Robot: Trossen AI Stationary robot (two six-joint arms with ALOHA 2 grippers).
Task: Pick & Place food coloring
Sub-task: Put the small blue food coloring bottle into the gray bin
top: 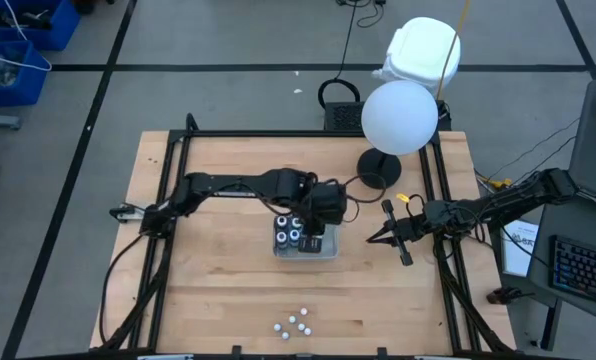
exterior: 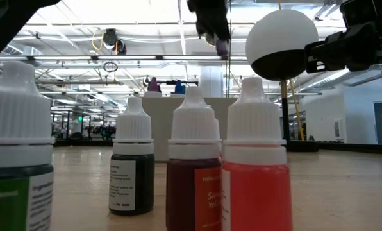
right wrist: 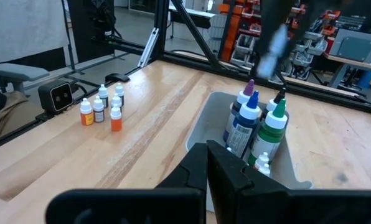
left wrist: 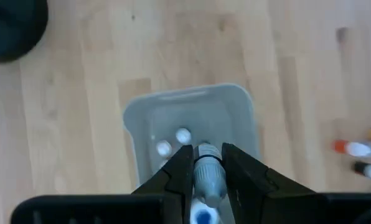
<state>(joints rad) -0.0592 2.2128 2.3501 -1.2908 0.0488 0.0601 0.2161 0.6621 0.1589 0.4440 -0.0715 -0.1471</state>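
Grasping one small white-capped food coloring bottle (left wrist: pixel 208 173), the left hand (top: pixel 323 212) hovers over the clear plastic tray (top: pixel 328 250) at centre frame of the wooden bench (top: pixel 218 280). Four tall bottles (top: pixel 289 232) stand inside. Six small bottles (top: pixel 294 323) cluster bottom centre. Right hand (top: pixel 376 238), clenched and empty, sits right of the tray.

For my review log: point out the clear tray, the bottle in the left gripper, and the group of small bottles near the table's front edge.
clear tray (left wrist: pixel 192 102), left wrist view, far rim.
held bottle (left wrist: pixel 208 171), left wrist view, body.
small bottles (top: pixel 294 324), high view, cluster's middle.
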